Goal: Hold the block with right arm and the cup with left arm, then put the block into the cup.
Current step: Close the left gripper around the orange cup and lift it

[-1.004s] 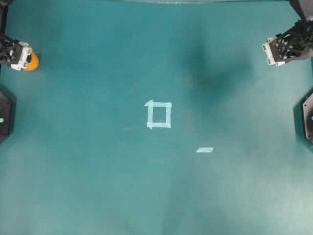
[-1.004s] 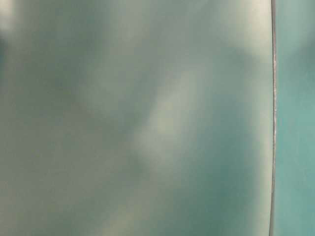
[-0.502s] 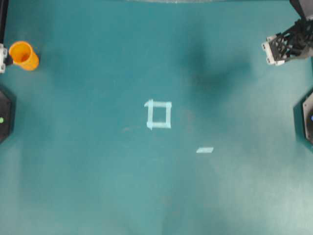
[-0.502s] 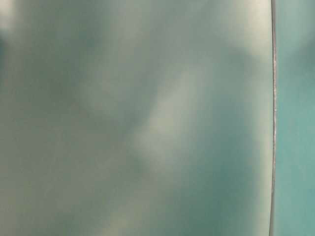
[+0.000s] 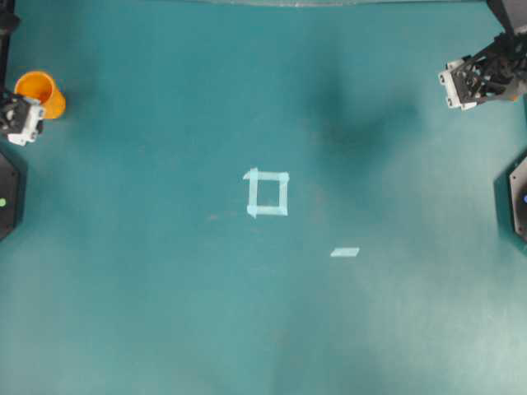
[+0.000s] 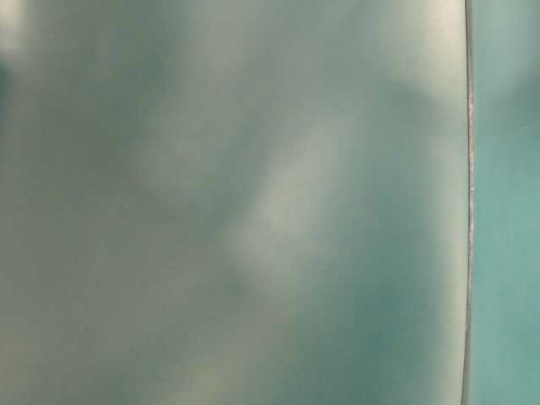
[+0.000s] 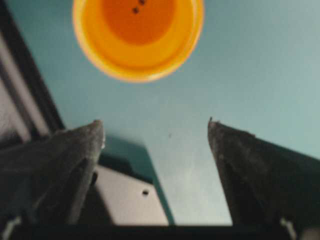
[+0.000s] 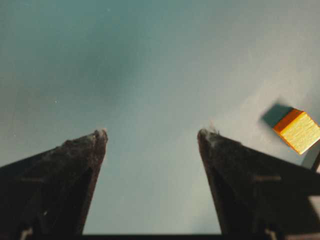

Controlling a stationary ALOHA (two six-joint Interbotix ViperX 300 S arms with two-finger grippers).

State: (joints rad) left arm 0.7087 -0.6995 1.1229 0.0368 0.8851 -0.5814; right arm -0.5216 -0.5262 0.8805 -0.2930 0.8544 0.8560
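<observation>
The orange cup point(image 5: 39, 90) stands upright on the teal table at the far left edge. In the left wrist view the cup point(image 7: 137, 35) shows its open mouth, ahead of the fingertips and apart from them. My left gripper point(image 5: 25, 119) sits just beside the cup, open and empty point(image 7: 156, 127). My right gripper point(image 5: 453, 86) hovers at the far right, open and empty point(image 8: 152, 134). A small yellow-orange block point(image 8: 297, 131) lies on the table to the right of the right finger. The block is hidden in the overhead view.
A pale tape square point(image 5: 267, 193) marks the table's middle, with a short tape strip point(image 5: 345, 252) to its lower right. Black arm bases sit at the left edge point(image 5: 6, 193) and right edge point(image 5: 517, 197). The table-level view is only blur.
My left gripper, over the cup a second ago, pulled off to the left edge and now sits just below the uncovered cup. The right gripper has barely moved.
</observation>
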